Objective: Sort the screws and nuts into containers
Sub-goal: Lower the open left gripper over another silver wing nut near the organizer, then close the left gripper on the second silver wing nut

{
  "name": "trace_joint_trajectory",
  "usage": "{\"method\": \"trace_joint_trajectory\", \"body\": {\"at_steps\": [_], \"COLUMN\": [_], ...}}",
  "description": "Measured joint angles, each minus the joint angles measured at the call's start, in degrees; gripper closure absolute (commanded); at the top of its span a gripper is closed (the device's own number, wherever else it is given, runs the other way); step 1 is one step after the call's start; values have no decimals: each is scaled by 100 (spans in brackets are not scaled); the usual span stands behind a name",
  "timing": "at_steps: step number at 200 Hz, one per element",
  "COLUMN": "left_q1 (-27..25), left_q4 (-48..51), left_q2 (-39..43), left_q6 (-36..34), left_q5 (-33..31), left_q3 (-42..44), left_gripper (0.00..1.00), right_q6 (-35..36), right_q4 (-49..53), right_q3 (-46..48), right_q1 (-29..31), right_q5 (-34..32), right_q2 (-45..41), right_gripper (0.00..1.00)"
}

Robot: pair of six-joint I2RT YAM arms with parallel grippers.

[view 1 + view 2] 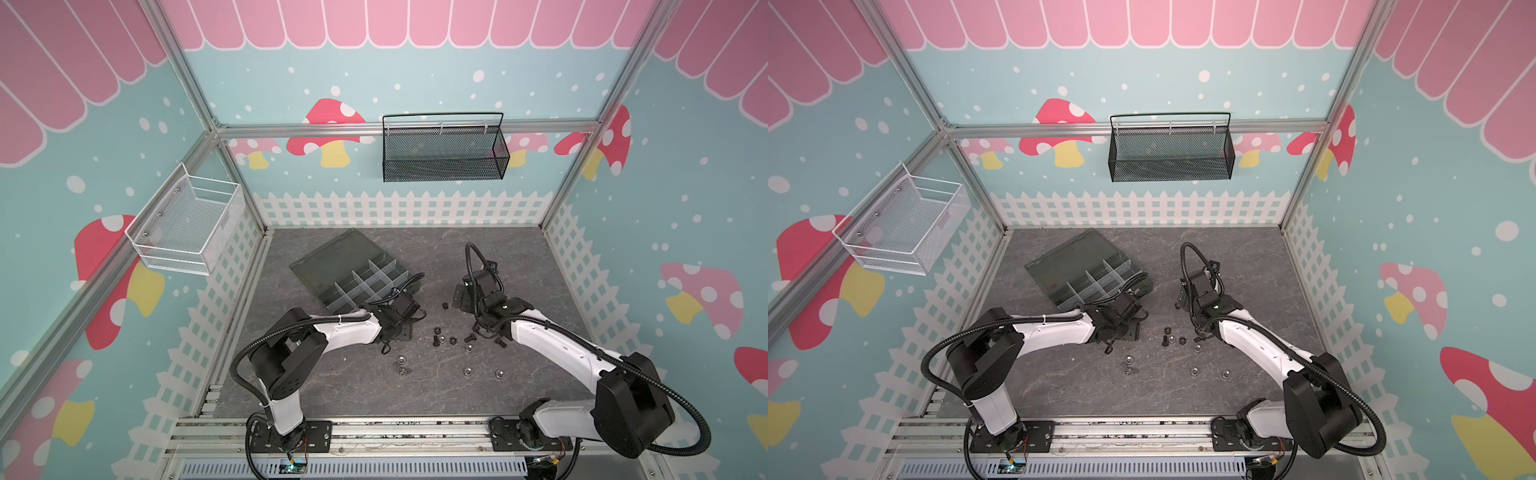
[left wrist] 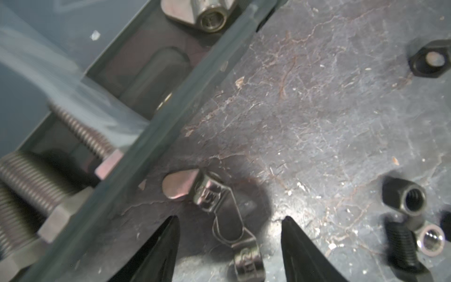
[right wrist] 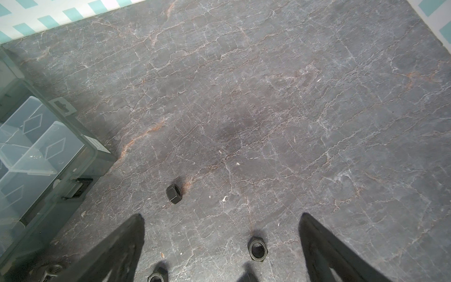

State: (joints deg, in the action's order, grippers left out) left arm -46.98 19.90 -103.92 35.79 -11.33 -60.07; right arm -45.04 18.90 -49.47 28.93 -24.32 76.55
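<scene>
The grey organiser box (image 1: 332,257) lies open at the table's left middle, its containers split by pale dividers. In the left wrist view a silver winged nut (image 2: 202,14) and silver screws (image 2: 24,185) lie inside the box wall (image 2: 170,136). Just outside it, another winged nut (image 2: 207,193) lies on the table between the spread fingers of my open left gripper (image 2: 230,217), untouched. My right gripper (image 3: 222,216) is open low over the table, with a black nut (image 3: 258,249) lying between its fingers (image 3: 324,249) and a second black nut (image 3: 173,194) ahead.
Loose black nuts and screws (image 1: 440,336) are scattered between the arms. Silver nuts (image 1: 468,370) and a silver screw (image 1: 401,365) lie nearer the front. A white wire basket (image 1: 187,224) hangs on the left wall and a black mesh basket (image 1: 444,153) on the back wall.
</scene>
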Motion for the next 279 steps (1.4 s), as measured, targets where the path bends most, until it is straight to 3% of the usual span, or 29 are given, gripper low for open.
{"method": "trace_joint_trajectory", "body": {"at_steps": [83, 129, 203, 279], "left_q1": [59, 72, 214, 267], "left_q4": [-11, -2, 9, 39], "left_q2": [-452, -472, -570, -616], "left_q6": [-195, -264, -282, -352], "left_q5": [-2, -7, 13, 13], "left_q3": [-507, -522, -640, -688], "left_gripper": [40, 54, 55, 82], "right_q6": [0, 0, 0, 2], "right_q4": [2, 2, 0, 4], "right_q3": [0, 0, -13, -85], "right_q1": [-55, -83, -87, -109], "right_q5": [68, 83, 101, 129], "right_q2": [79, 79, 90, 105], "right_gripper": [1, 1, 1, 1]}}
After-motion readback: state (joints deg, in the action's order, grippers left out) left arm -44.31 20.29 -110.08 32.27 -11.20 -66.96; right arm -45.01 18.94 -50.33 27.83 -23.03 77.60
